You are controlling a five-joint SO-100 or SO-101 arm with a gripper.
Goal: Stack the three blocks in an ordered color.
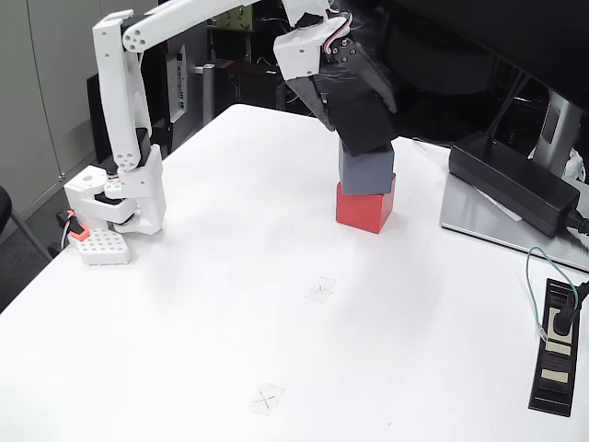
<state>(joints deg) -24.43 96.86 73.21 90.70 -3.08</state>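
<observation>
Red cube (364, 208) sits on the white counter (276, 313) in the fixed view, with the grey cube (366, 168) stacked squarely on it. The black cube (361, 118) is tilted at the grey cube's top, clamped in the jaws of the white arm's gripper (354, 101). A long black power adapter (512, 181) lies to the right, well apart from the stack.

**Your arm, as built**

You're running a white printed arm (129, 83) with black servo blocks at its joints, a base (115, 198) showing an orange-red part, a round-holed link end, dark gripper (363, 124) fingers, and red and white wires by the wrist.
</observation>
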